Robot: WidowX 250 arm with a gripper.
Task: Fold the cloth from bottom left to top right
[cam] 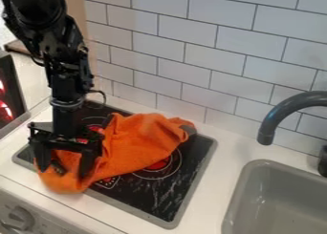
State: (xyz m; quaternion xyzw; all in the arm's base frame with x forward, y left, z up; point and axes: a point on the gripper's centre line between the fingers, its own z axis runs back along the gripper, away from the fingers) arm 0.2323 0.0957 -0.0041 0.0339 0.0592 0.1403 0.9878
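The gripper (64,170) hangs at the left over the lower left part of the orange cloth (137,147). Its two fingers stand apart, with some cloth showing between and below them. Bunched and wrinkled, the cloth runs from the stove's lower left edge up toward its back right corner. Its lower left end hangs over the stove's front border onto the white counter. I cannot tell whether the fingertips touch the cloth.
Beneath the cloth lies the black stove top (172,187) with its grey border. A grey sink (246,190) and a dark faucet (279,114) stand at the right. White wall tiles (191,61) rise behind. A stove knob (20,218) is at the lower left.
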